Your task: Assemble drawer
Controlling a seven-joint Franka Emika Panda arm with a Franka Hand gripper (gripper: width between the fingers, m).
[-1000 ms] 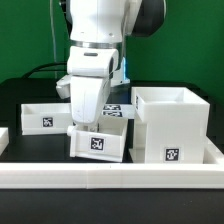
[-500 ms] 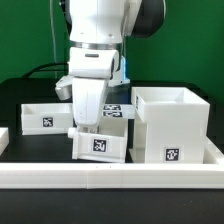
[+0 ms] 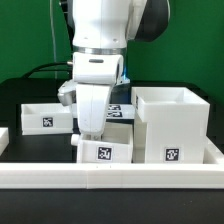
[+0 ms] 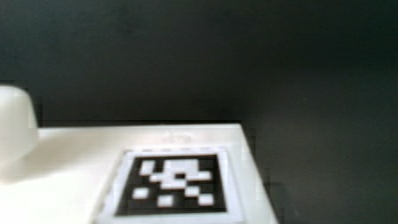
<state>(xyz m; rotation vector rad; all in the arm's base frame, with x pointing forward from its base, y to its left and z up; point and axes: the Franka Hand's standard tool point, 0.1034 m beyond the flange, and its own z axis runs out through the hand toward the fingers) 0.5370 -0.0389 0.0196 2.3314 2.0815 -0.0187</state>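
Set out on a black table (image 3: 40,148) in the exterior view: 3 white plastic drawer parts, fenced along the front by a long low white border rail (image 3: 110,178)

Tallest of the 3, the box casing (image 3: 170,120): upright at the exterior view's right, open on top, thin-walled, with a small black-and-white square tag low on its front face

Toward the exterior view's left and further back, the left tray (image 3: 45,118): shallow, open-topped, level on the table, with its own tag on the front wall

Between those 2 and nearer the rail, the smaller tray (image 3: 120,152): flat and level, front wall toward the camera, tag in the middle of that wall, right end just beside the casing's lower front; cannot tell whether touching it

Hanging straight down over the smaller tray's left end, the white gripper (image 3: 88,135), reaching the tray's rear left corner. Fingertips clamped on the tray

In the wrist view: blurred white plastic with a tag seen nearly face-on, dark table beyond, and 1 pale blurred knob (image 4: 15,120) at the picture's edge

Behind the arm, a sliver of the marker board (image 3: 118,112) flat on the table
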